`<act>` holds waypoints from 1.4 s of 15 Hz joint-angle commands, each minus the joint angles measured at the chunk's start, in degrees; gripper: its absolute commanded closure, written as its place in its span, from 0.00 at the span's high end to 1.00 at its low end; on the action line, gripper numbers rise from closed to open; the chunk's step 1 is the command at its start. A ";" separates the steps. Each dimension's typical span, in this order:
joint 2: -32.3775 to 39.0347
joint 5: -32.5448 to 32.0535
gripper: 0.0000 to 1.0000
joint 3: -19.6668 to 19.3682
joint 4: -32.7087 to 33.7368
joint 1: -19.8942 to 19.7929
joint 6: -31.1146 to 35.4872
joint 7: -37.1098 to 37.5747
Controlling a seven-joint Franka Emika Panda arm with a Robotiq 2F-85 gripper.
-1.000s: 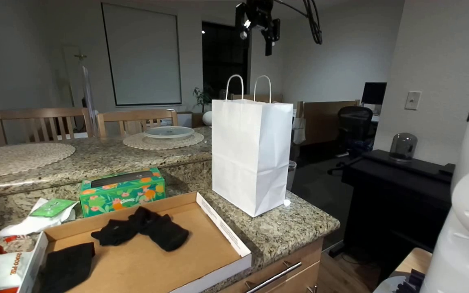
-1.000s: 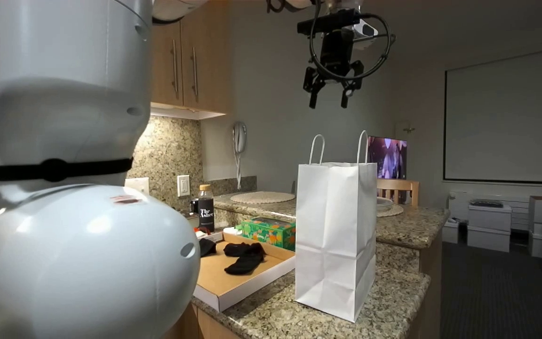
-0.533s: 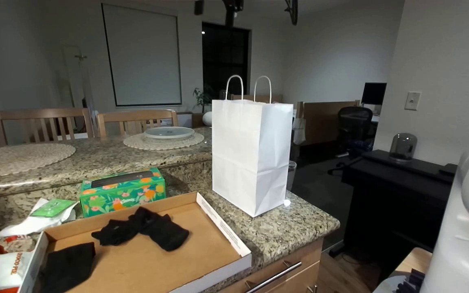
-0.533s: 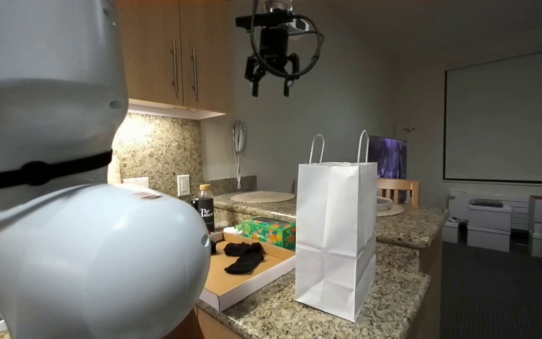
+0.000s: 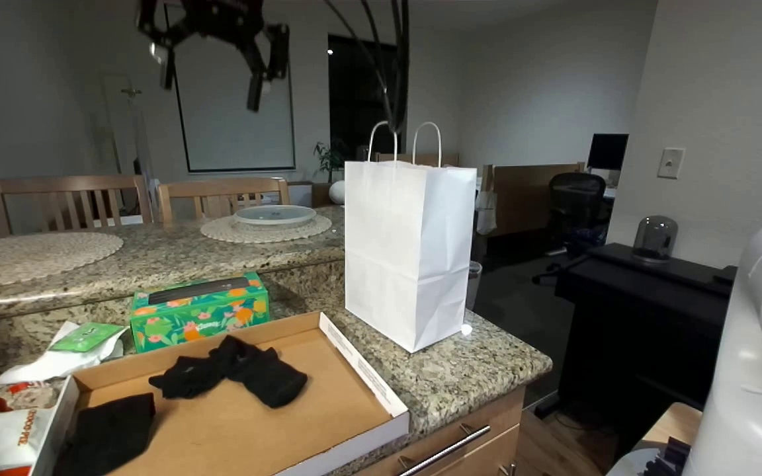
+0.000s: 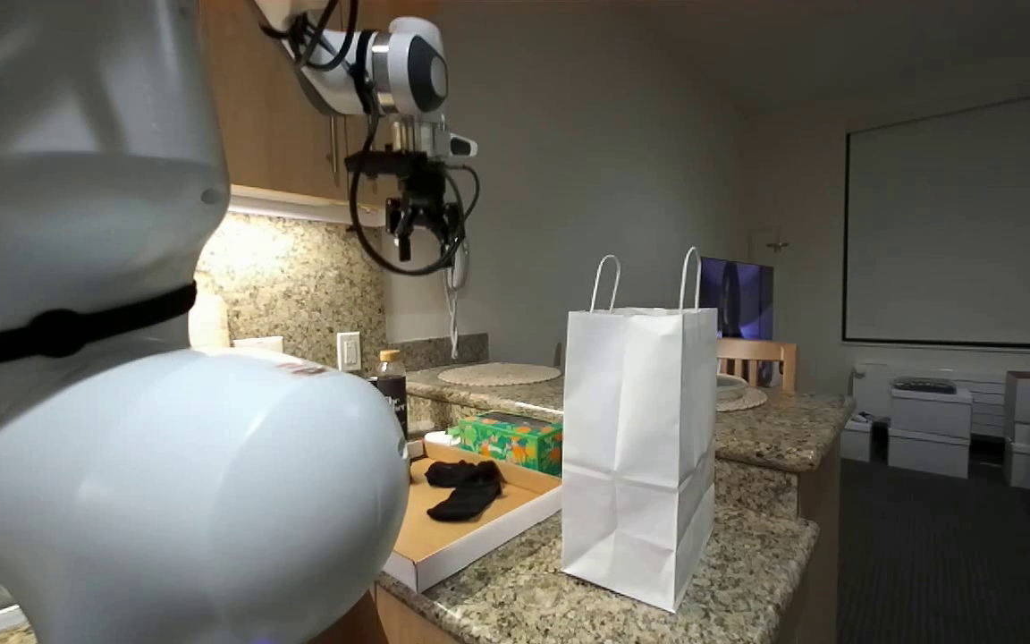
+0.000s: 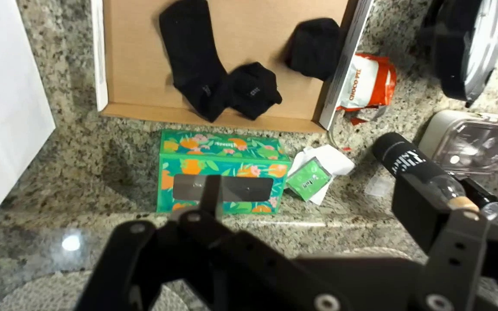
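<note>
Overhead, claw point(image 5: 210, 97); speckled granite counter point(image 5: 487, 360); dim room point(image 5: 546, 99) behind.

High up, the end effector point(image 5: 210, 98) is held in mid-air, pointed downward, with its two fingers point(image 5: 256, 91) spread wide! In the wrist view, both are framed from below, well separated. In an exterior view, the wrist point(image 6: 408, 63) is carried aloft and the end effector is hung directly beneath it, seen more side-on. Close to the camera, the bulky pale arm point(image 6: 211, 501) is ringed by a black strap point(image 6: 61, 333).
</note>
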 commanded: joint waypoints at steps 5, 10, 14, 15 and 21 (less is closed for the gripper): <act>12.70 -4.72 1.00 1.95 -13.85 0.92 16.34 16.52; 24.47 -3.76 1.00 -1.03 -12.50 3.26 24.47 20.69; 31.82 -1.95 1.00 -3.38 -7.95 5.05 28.57 20.84; 33.34 -1.07 1.00 -3.86 -6.51 5.40 29.40 21.22; 39.72 -0.70 1.00 -7.10 -0.11 8.30 28.31 25.46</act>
